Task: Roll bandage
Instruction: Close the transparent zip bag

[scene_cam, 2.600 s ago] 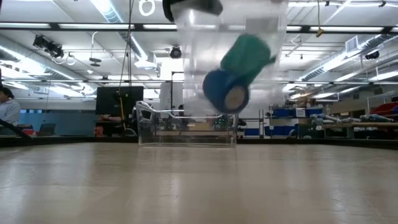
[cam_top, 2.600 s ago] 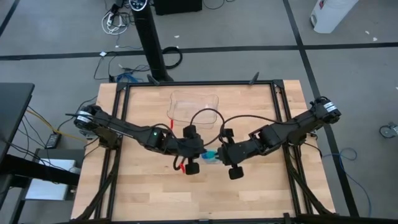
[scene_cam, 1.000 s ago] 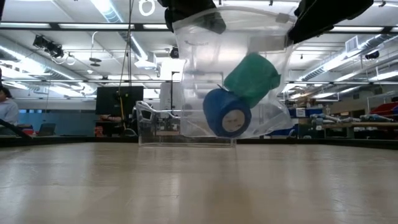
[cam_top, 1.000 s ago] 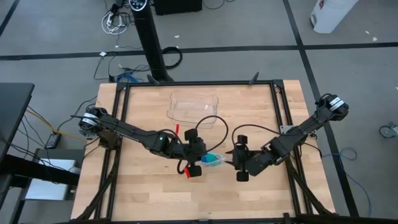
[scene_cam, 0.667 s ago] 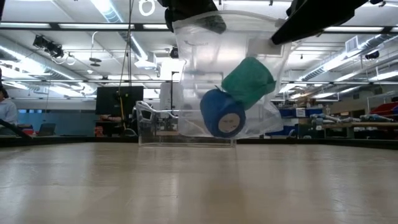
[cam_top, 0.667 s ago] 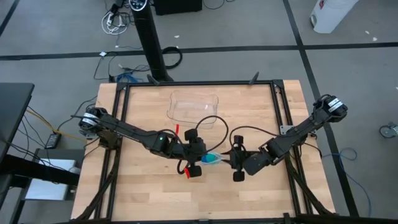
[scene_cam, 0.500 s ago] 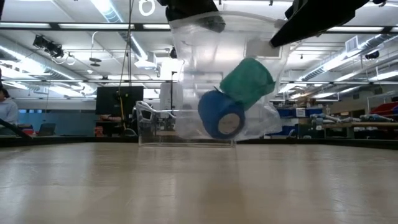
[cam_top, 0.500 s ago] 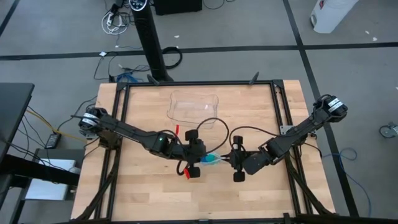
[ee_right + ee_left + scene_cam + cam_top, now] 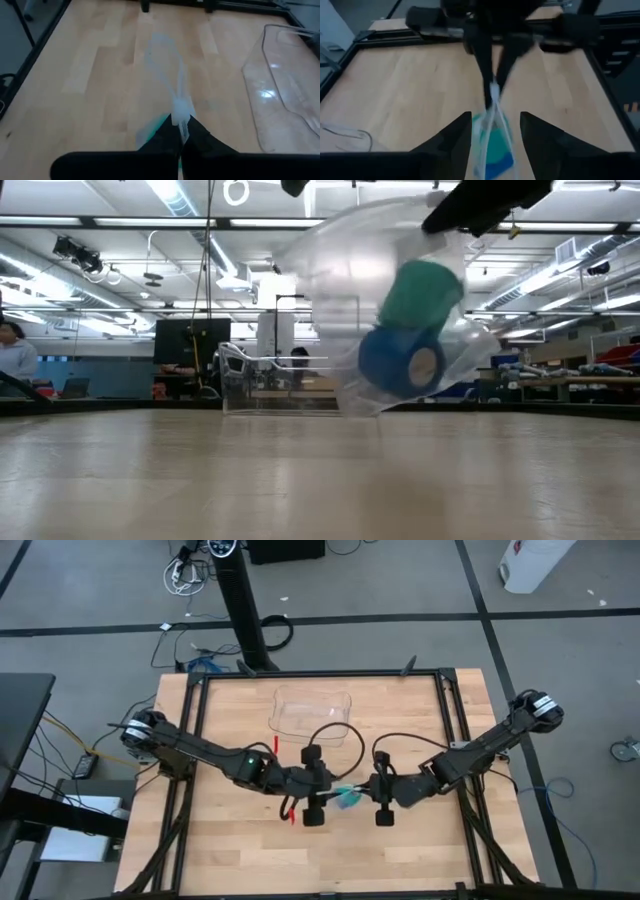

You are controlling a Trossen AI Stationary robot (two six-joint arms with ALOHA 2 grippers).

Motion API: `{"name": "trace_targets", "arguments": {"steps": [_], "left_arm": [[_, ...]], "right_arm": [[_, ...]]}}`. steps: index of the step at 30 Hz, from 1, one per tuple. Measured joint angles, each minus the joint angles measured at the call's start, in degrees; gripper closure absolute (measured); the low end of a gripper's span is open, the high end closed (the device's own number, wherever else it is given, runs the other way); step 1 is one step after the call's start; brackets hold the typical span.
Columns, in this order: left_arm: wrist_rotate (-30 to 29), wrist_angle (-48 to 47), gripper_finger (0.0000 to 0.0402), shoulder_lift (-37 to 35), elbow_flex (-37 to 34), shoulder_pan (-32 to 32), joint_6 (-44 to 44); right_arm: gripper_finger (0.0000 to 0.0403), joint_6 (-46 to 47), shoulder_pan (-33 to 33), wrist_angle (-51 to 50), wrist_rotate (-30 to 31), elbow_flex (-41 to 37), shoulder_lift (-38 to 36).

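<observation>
high view: a wooden worktop in a black frame, with two dark arms reaching in to meet near its middle. a clear plastic tray sits empty toward the far edge. between the arms hangs a clear plastic bag, off the surface, with two rolls inside: the teal-green bandage, a stubby soft roll, resting on top of a blue roll with a pale centre. the right pincer is clamped on the bag's upper edge and carries it. the left pincer has its fingers apart on either side of the bag, not gripping. the bandage looks light, soft and squashy, and would likely give under a hard squeeze; the film around it is thin and slippery, so the roll is best taken across its sides once out of the bag. compared with a second ago, the left pincer has let go, the right has taken hold, and the bag has swung toward the right arm.
</observation>
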Motion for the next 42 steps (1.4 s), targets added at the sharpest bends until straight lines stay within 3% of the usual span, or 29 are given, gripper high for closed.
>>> {"name": "trace_targets", "arguments": {"steps": [10, 16, 35, 42], "left_arm": [[-1.44, 2.87, 0.0244, 1.58, -0.05, 1.27, 0.07], [-4.09, 3.79, 0.0254, 1.59, -0.09, 1.41, 2.04], [-3.18, 5.18, 0.0270, 3.19, -0.11, 1.93, 3.42], [-3.18, 4.90, 0.0340, 3.19, -0.11, 1.93, 4.71]], "right_arm": [[0.0402, -7.30, -3.30, 9.60, -1.47, 0.01, 0.89], [0.0402, -8.33, -3.95, 11.07, -2.48, 0.03, 0.92], [0.0403, -9.45, -5.33, 10.83, -4.88, 0.03, 0.96], [0.0403, -9.45, -5.37, 10.98, -4.47, 0.03, 0.96]]}}
